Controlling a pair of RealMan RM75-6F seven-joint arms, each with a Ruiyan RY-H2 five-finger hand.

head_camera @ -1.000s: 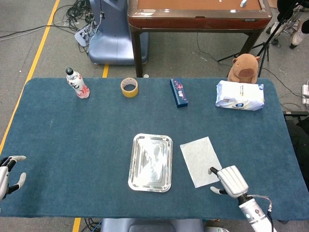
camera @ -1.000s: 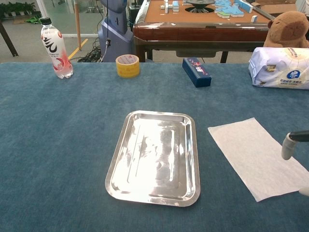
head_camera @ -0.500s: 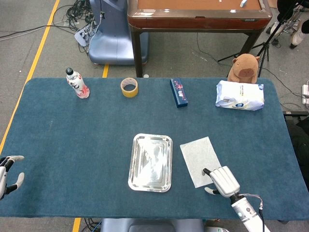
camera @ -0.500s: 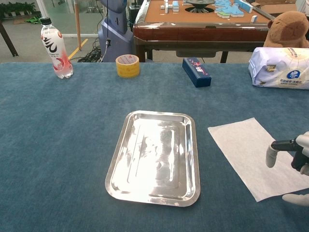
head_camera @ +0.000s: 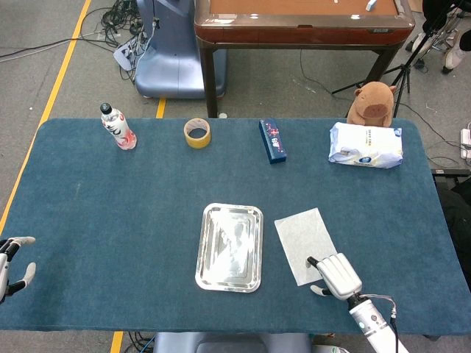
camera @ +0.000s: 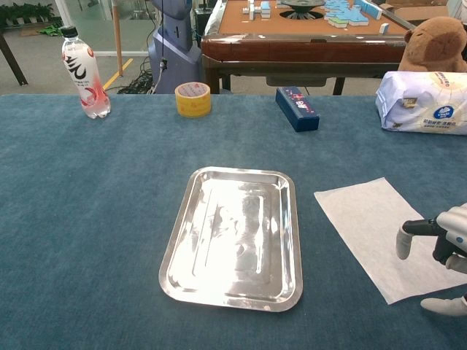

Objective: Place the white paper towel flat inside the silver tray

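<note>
White paper towel (head_camera: 306,244), a thin rectangular sheet, is lying flat on the blue felt-covered table (head_camera: 110,198), just to the right of the silver rectangular metal tray (head_camera: 229,247). It is sitting apart from the tray, a strip of felt showing between them. Nothing is resting in the tray; its floor is reflecting the room light.

I am seeing my right hand (head_camera: 335,275) over the towel's near right corner. Its fingers are spread and extended, nothing between them. In the chest view one fingertip (camera: 403,244) is pointing down over the sheet's near edge, and I cannot tell whether it is touching the paper.

My left hand (head_camera: 9,261) is showing only at the far left edge of the head view, at the table's near left corner, well apart from everything. Fingers are looking spread, holding nothing.

Along the far edge of the table, left to right: a clear plastic bottle with a red-and-white label (head_camera: 118,126) standing upright, a yellow roll of tape (head_camera: 197,132), a dark blue slim box (head_camera: 272,140), a white soft pack of tissues (head_camera: 366,145), and a brown plush capybara (head_camera: 372,102) just behind that pack.
</note>
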